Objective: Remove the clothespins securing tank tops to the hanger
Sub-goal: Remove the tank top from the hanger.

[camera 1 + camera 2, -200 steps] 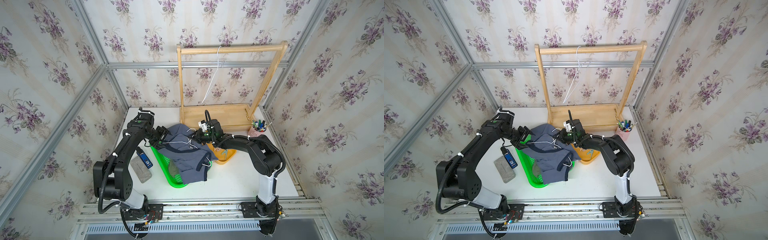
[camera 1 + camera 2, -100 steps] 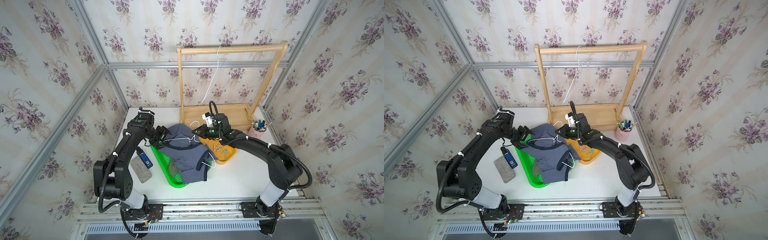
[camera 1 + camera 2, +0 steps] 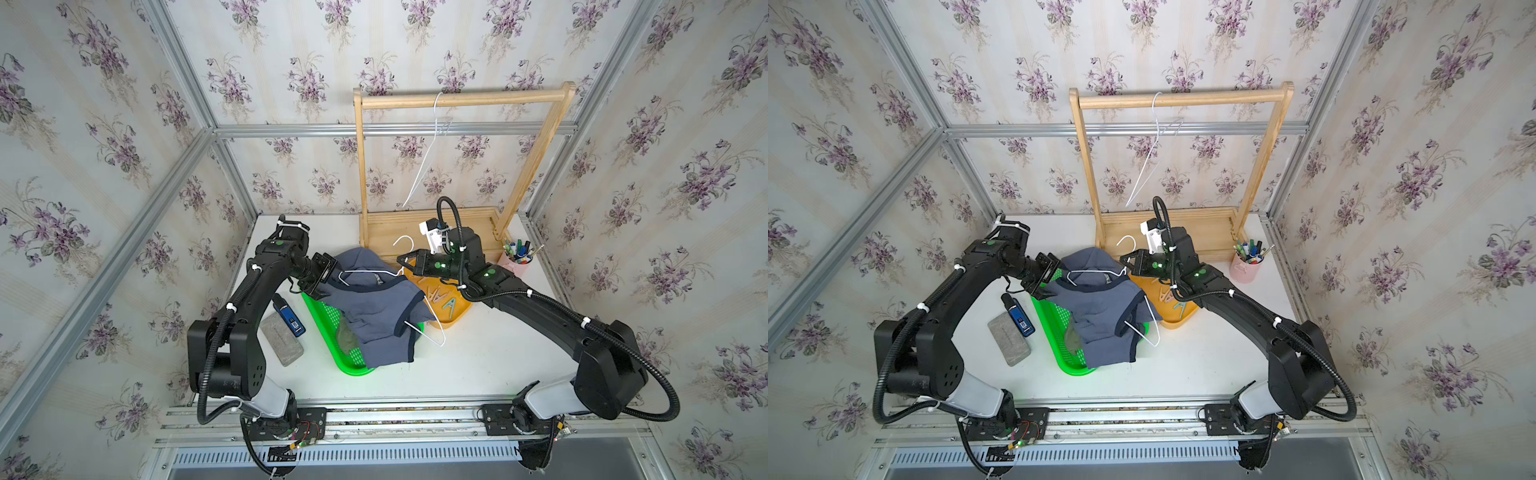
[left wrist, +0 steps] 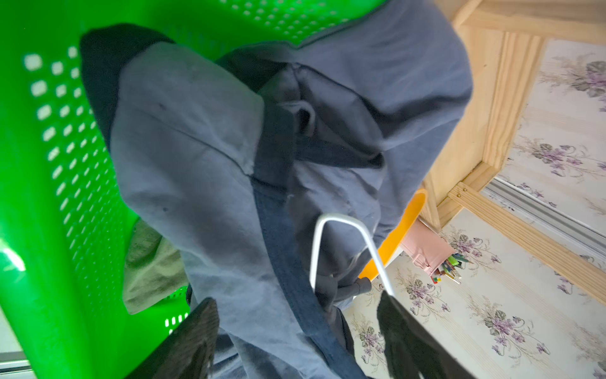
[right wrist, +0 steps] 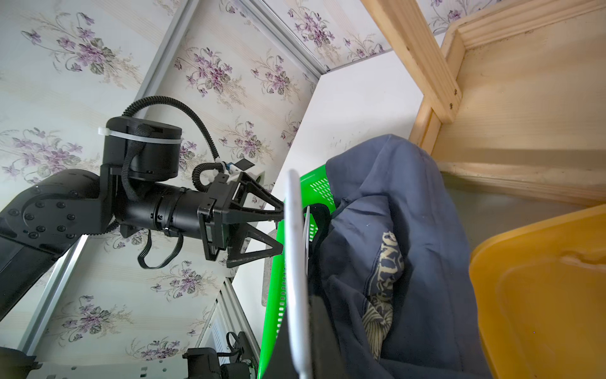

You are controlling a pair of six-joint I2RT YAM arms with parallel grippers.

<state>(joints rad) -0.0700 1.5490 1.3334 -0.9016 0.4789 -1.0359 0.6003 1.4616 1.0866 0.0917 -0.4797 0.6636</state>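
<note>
Clothespins are lying loose in the orange tray, just right of the slate blue tank top. That top is hanging on the white wire hanger and draping over the green basket mid-surface, with the olive tank top peeking out beneath. No peg is showing on the hanger. The right fingers are pinching the hanger wire below its hook. The left fingers are standing wide around the top's left shoulder, gripping nothing. Unpinning is looking nearly finished, so the next move is probably calling for checking the hidden folds for a peg.
</note>
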